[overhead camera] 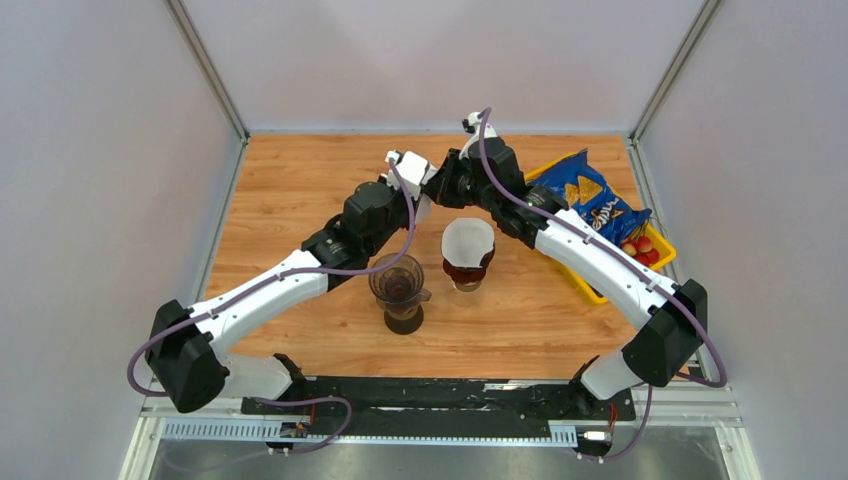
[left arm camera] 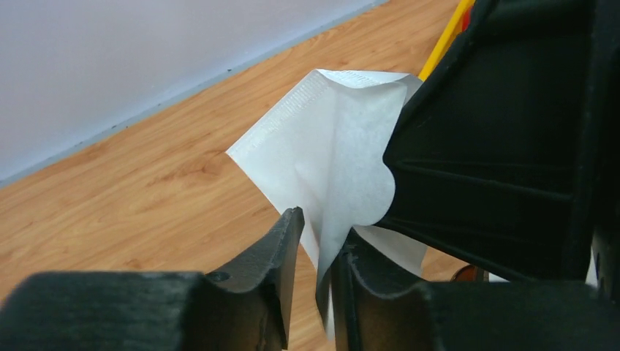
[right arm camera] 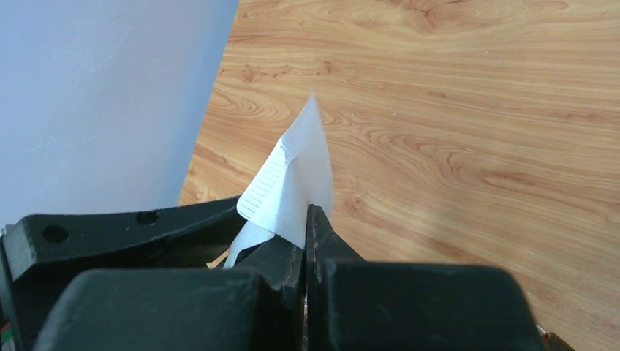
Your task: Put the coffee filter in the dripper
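Note:
A white paper coffee filter [left arm camera: 329, 146] hangs in the air between my two grippers, above the far middle of the table. My right gripper [right arm camera: 307, 219] is shut on one edge of the filter [right arm camera: 300, 175]. My left gripper [left arm camera: 318, 234] is slightly open. The filter's lower edge sits between its jaws, against the right finger, with a gap to the left finger. In the top view the two grippers meet, the left one [overhead camera: 425, 190] beside the right one [overhead camera: 447, 188]. The dark glass dripper [overhead camera: 398, 282] stands on a black base nearer the arms and is empty.
An amber glass vessel [overhead camera: 467, 272] topped with white filter paper [overhead camera: 468, 240] stands right of the dripper. A yellow tray [overhead camera: 600, 292] at the right edge holds a blue chip bag [overhead camera: 590, 200] and red fruit [overhead camera: 642, 250]. Grey walls enclose the table.

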Motion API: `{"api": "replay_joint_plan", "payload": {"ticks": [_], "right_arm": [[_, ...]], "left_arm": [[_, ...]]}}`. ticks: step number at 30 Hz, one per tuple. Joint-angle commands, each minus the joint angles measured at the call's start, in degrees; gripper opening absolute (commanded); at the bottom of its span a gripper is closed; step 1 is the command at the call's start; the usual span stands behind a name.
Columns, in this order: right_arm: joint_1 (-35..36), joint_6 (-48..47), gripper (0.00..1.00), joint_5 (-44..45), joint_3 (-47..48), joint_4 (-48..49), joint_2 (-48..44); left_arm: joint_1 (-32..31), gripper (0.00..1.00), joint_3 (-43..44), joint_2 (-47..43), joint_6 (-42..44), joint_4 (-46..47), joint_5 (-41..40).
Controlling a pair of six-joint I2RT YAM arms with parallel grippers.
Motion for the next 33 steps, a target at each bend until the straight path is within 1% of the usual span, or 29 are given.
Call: {"api": "replay_joint_plan", "payload": {"ticks": [1,5,8,12,24,33], "right_arm": [[0.2,-2.5,0.00,1.5,1.5,0.1,0.5],[0.2,-5.0,0.00,2.9,1.1,-0.1,0.7],[0.2,-6.1,0.00,4.4,1.1,-0.6,1.1],[0.2,-6.7,0.00,6.8,1.2,-1.5,1.8],[0.2,-8.4,0.00,12.8,1.5,-4.3,2.0],[0.2,-10.1,0.00,14.2,1.1,-5.7,2.1]], "left_arm": [[-1.0,0.25,2.9,-0.3,1.7,1.6,-4.8],[-1.1,0.15,2.8,-1.0,1.0,1.0,-6.4],[-1.1,0.06,2.7,-1.4,0.5,0.9,-7.5],[-1.1,0.01,2.6,-1.9,-0.4,0.9,-9.7],[-1.1,0.00,2.9,-2.6,-2.4,-0.2,-13.8],[-1.0,0.00,4.0,-2.0,-3.6,-2.0,-16.8]]}}
